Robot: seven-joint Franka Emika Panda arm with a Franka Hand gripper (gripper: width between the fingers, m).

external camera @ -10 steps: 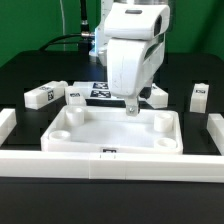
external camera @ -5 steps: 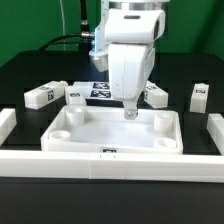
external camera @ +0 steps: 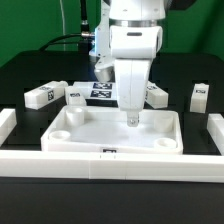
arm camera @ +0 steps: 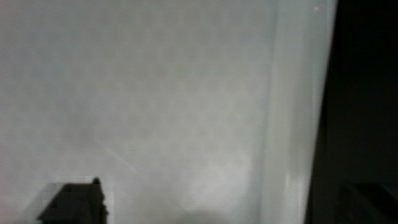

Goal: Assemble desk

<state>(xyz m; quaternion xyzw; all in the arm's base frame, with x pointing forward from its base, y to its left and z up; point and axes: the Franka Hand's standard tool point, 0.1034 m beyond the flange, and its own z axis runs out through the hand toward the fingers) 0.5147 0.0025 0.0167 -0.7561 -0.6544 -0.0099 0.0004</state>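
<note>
The desk's white tray-like tabletop point(external camera: 112, 130) lies in the middle of the black table, round sockets at its corners. My gripper point(external camera: 131, 118) points straight down over the tray's far middle, just above its floor, open with the tray's far wall between the fingers. In the wrist view the tabletop's white surface point(arm camera: 160, 100) fills most of the picture and two dark fingertips show at the edge. Three white block legs with tags lie behind the tray: two on the exterior view's left point(external camera: 38, 96) point(external camera: 72, 93) and one on its right point(external camera: 199, 95). Another tagged block point(external camera: 155, 95) is partly hidden by my hand.
A long white border bar point(external camera: 110, 165) runs along the front of the tray. Shorter bars stand at the left point(external camera: 5, 125) and right point(external camera: 216, 130). The marker board point(external camera: 100, 90) lies behind the tray, under my arm.
My hand has turned about its upright axis and come down closer to the tray floor, shifting slightly to the exterior view's left. The jaws stay open. No part has moved.
</note>
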